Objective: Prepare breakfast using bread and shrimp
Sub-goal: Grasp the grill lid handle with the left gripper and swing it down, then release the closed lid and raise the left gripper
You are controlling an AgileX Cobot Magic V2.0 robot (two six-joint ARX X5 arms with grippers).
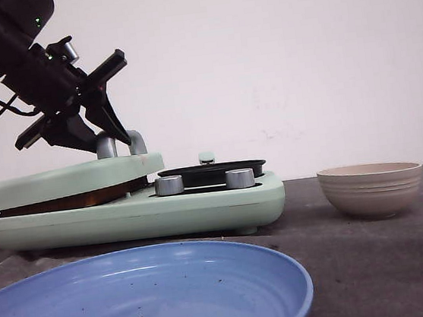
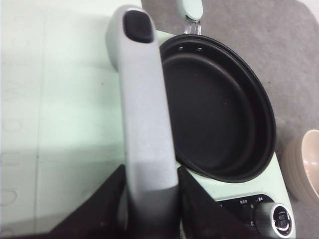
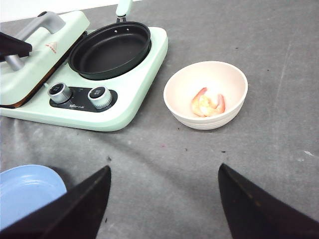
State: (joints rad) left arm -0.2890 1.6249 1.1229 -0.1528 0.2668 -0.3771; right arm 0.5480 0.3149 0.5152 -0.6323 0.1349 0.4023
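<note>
Dark grey felt-like tabletop (image 1: 376, 262) before a plain white wall (image 1: 299, 57). At nine o'clock, left gripper (image 1: 109, 132) clamped on press handle (image 2: 144, 114); blue plate (image 1: 147, 300) nearest; at three o'clock, shrimp (image 3: 208, 104) inside beige bowl (image 3: 206, 94). Right gripper (image 3: 164, 199) fingers apart, holding nothing.

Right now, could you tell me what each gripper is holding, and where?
The left gripper straddles the sandwich-press lid's grey handle near its base; the right gripper is open, holding nothing.

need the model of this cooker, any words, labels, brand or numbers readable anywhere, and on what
No text can be read in full.
Small white characters by the knob on the control panel, left wrist view: too blurred to read.
Small white print under the two knobs, right wrist view: too small to read.
Red mark on the press lid: a sign or logo, not legible.
Bowl and blue plate: none.
</note>
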